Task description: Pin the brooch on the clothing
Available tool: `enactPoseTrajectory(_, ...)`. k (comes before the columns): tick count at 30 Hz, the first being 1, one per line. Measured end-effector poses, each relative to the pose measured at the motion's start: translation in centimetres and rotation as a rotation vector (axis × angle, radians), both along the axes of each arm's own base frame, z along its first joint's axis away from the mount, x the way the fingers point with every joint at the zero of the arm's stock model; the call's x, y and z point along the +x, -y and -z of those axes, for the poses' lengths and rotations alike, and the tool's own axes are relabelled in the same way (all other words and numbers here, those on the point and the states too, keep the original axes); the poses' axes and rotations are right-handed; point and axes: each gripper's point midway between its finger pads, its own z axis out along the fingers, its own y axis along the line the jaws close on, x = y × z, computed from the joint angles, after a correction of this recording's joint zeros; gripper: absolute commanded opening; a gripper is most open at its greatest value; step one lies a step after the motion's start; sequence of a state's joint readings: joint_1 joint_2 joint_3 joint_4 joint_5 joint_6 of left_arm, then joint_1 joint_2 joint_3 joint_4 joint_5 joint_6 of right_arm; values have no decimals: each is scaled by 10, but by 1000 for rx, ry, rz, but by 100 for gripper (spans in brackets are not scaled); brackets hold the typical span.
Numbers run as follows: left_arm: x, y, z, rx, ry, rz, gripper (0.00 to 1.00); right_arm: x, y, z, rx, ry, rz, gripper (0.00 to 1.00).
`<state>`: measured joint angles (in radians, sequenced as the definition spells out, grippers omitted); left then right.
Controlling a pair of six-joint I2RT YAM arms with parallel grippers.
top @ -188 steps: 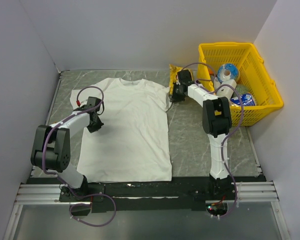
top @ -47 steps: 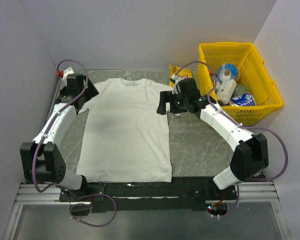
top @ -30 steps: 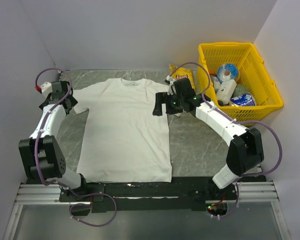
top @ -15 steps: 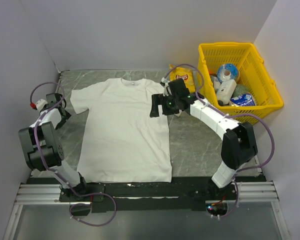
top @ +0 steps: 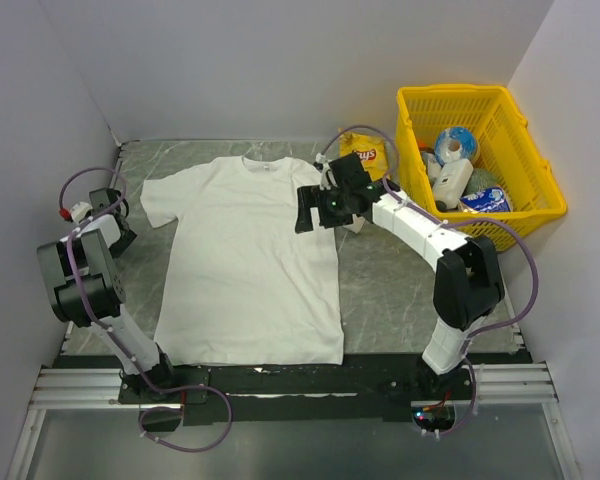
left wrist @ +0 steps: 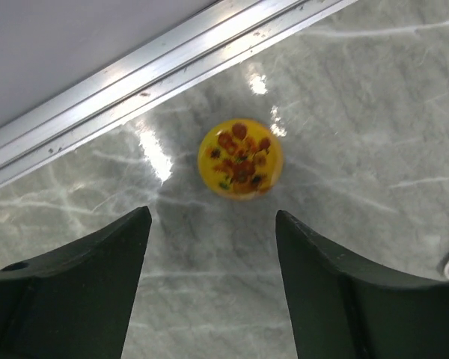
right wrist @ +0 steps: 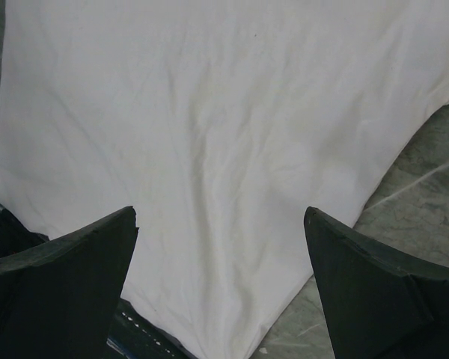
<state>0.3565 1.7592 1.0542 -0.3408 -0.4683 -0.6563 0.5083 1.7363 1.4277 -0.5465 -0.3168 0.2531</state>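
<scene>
The brooch point(left wrist: 240, 158) is a small round yellow disc with red-brown marks, lying on the grey marble table close to a metal rail. My left gripper point(left wrist: 213, 218) hangs over it, open, with the brooch just beyond the fingertips and nothing between them. From above, the left gripper point(top: 118, 232) sits at the table's left edge and hides the brooch. The clothing point(top: 250, 260), a white T-shirt, lies flat in the middle of the table. My right gripper point(top: 305, 210) hovers open and empty above its right sleeve area; the right wrist view shows white cloth point(right wrist: 224, 134) beneath the fingers.
A yellow basket point(top: 528, 215) with several items stands at the back right. A yellow crisp bag point(top: 363, 155) lies just behind the right arm. The aluminium rail point(left wrist: 135, 82) and the left wall run close to the left gripper.
The left arm has folded back from the shirt's left sleeve to the table's left edge, and its jaws have opened wide. The right gripper has slid left over the shirt.
</scene>
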Motion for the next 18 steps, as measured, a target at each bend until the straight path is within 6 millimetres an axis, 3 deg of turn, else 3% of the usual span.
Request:
enactPoseTrajectory(2, 3, -3, 1, 2, -3, 2, 65, 2, -2, 1, -1, -1, -2, 100)
enactPoseTrajectory(8, 9, -6, 6, 5, -11, 9, 68, 5, -2, 7, -18, -16, -7, 100)
enactPoseTrajectory(18, 18, -17, 9, 10, -3, -9, 69, 10, -5, 1, -17, -9, -12, 100)
